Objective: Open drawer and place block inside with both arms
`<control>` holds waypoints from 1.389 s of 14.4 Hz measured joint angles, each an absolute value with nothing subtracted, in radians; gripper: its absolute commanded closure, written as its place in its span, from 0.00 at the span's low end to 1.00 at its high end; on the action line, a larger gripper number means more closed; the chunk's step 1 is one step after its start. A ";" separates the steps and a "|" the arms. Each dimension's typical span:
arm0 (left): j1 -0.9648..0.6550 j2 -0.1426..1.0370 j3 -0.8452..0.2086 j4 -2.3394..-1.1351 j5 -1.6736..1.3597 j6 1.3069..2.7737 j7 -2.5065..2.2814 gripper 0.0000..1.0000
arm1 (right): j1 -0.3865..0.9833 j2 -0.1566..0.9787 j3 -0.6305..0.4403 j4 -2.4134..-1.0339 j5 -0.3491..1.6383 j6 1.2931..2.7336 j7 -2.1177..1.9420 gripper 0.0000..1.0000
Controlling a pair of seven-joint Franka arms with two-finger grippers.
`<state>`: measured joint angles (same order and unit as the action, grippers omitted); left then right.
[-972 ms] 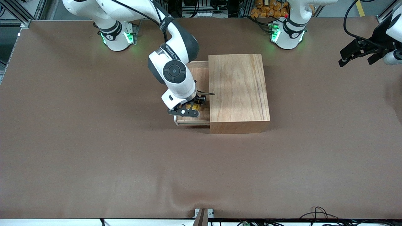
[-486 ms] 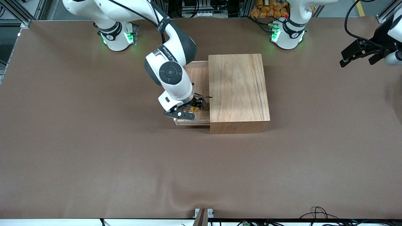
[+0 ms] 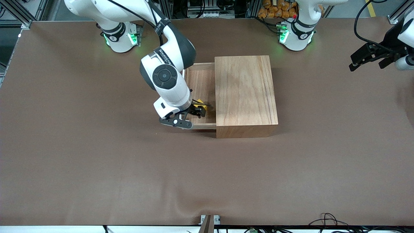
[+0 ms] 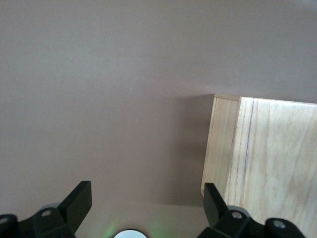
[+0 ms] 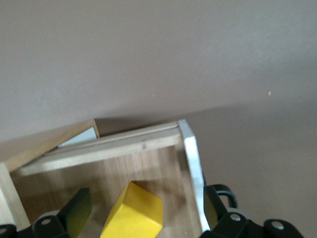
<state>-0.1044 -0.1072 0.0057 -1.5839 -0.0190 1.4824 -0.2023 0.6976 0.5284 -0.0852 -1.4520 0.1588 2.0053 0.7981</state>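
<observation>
The drawer point(image 3: 202, 82) is pulled out of the light-wood box point(image 3: 245, 94) toward the right arm's end of the table. The yellow block point(image 3: 200, 103) lies on the drawer floor. In the right wrist view the block point(image 5: 132, 215) sits below and between the spread fingers, touching neither, with the white front panel point(image 5: 193, 168) and black handle point(image 5: 225, 191) beside it. My right gripper point(image 3: 189, 116) point(image 5: 146, 206) is open over the drawer's front end. My left gripper point(image 3: 367, 61) point(image 4: 146, 198) is open and empty, waiting off at the left arm's end of the table.
Brown mat point(image 3: 97, 161) covers the table. The left wrist view shows a corner of the box point(image 4: 262, 153) and bare mat. Both green-lit arm bases point(image 3: 121, 38) stand along the table's back edge.
My right gripper has let go of the block and drawn back toward the right arm's end; the block stays in the drawer. The left arm barely moved.
</observation>
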 measured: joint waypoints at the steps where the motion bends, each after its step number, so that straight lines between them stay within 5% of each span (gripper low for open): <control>1: -0.104 -0.107 0.006 -1.584 -0.019 1.482 -0.202 0.00 | 0.688 0.520 -0.086 -1.451 0.158 2.000 0.797 0.00; 12: -0.104 -0.107 0.006 -1.584 -0.019 1.482 -0.202 0.00 | 0.512 0.442 -0.093 -1.450 0.153 1.865 0.496 0.00; 20: -0.104 -0.107 0.006 -1.584 -0.019 1.483 -0.202 0.00 | 0.248 0.189 -0.108 -1.444 0.150 1.573 0.181 0.00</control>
